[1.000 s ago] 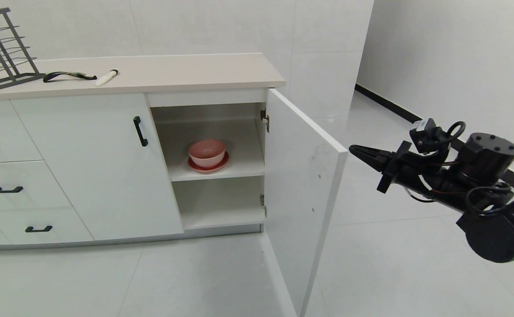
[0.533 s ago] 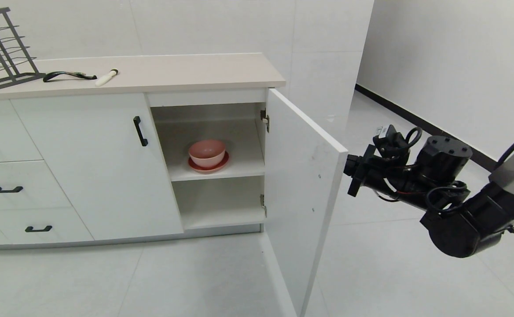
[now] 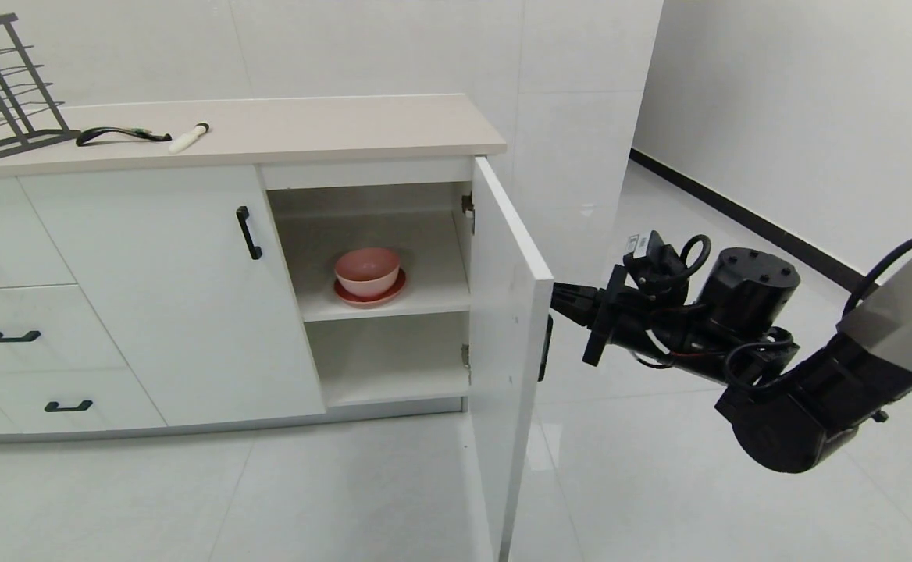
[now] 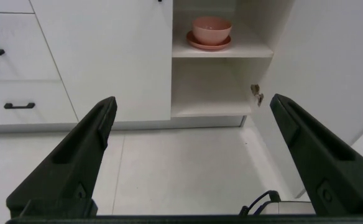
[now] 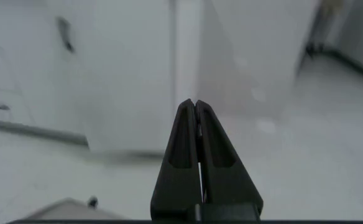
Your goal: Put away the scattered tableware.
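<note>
Pink round bowl sits on matching plate.

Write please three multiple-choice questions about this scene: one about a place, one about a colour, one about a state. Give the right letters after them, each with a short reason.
1. Where is the bowl?
A. on the counter
B. on a plate on the upper shelf
C. on the floor

2. What colour is the bowl?
A. pink
B. blue
C. black

3. How are the fingers of the right gripper?
A. wide open
B. closed on a spoon
C. shut together, with nothing between them

Answers:
1 B: the head view shows the bowl standing on the plate on the upper shelf.
2 A: the bowl is pink in both the head view and the left wrist view.
3 C: the right wrist view shows the two fingers pressed side by side, with nothing held.
</note>
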Robot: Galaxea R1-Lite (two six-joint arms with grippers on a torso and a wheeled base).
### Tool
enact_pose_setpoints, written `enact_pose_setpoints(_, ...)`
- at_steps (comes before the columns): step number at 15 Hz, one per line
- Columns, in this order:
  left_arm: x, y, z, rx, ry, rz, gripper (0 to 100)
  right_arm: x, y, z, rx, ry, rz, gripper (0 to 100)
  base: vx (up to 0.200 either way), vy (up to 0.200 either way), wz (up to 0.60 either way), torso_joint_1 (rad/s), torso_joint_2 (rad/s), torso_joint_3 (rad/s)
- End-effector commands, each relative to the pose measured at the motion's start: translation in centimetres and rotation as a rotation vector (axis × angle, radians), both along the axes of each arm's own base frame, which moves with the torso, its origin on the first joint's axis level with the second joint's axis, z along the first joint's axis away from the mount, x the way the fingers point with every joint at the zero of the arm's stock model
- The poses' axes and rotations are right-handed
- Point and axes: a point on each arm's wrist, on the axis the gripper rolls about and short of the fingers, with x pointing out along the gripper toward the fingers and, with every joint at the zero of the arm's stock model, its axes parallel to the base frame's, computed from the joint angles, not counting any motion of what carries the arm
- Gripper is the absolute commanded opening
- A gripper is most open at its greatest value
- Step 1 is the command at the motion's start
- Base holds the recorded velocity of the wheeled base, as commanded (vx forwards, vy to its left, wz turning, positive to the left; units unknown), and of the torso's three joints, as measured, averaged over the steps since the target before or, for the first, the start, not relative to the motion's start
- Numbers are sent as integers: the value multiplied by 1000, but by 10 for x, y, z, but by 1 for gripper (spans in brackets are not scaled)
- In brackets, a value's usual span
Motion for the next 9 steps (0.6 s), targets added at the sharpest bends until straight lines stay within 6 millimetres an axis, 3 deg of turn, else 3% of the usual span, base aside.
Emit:
enact_pose_setpoints(1,0,0,0,0,1,0,100,-1,16,5,13,-27,42,0,0,0,0,0,0,0)
enact_pose_setpoints(9,0,0,0,32,2,-10,100,22,68,-5,51,-89,129,0,0,0,0,0,0,0)
